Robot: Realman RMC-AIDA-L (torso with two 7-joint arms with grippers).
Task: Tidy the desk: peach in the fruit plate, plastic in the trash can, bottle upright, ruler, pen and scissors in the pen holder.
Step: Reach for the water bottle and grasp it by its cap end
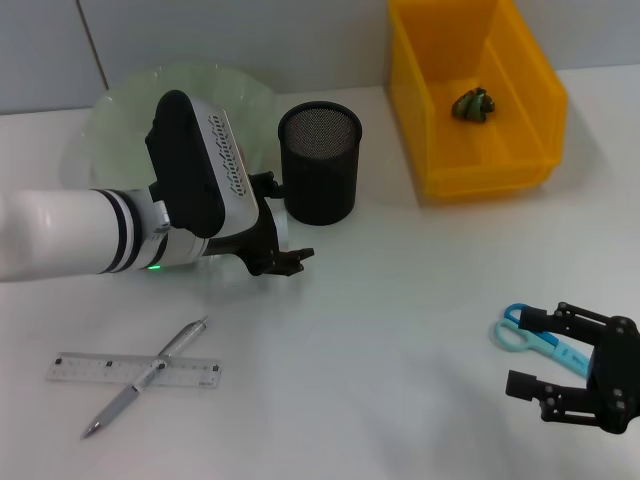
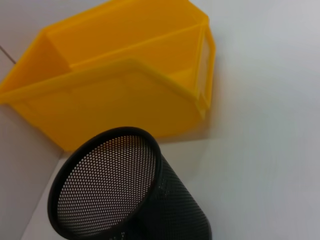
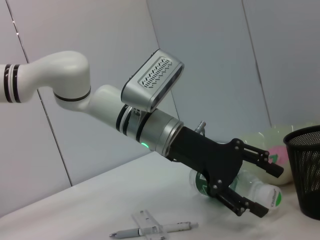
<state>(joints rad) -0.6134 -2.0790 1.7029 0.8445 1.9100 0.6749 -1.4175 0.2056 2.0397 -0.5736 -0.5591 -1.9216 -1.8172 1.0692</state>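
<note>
Left claw point(image 3: 267, 192) spread wide around the lying bottle point(image 3: 252, 191) — right claw point(image 1: 560, 360) released, over the scissors point(image 1: 528, 333).

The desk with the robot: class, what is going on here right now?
The left pincer hangs open beside the lying bottle, next to the pen holder. The right pincer hovers open over the scissors. The pen lies across the ruler on the desk. Something dark sits in the trash can; the peach is in the fruit plate.
</note>
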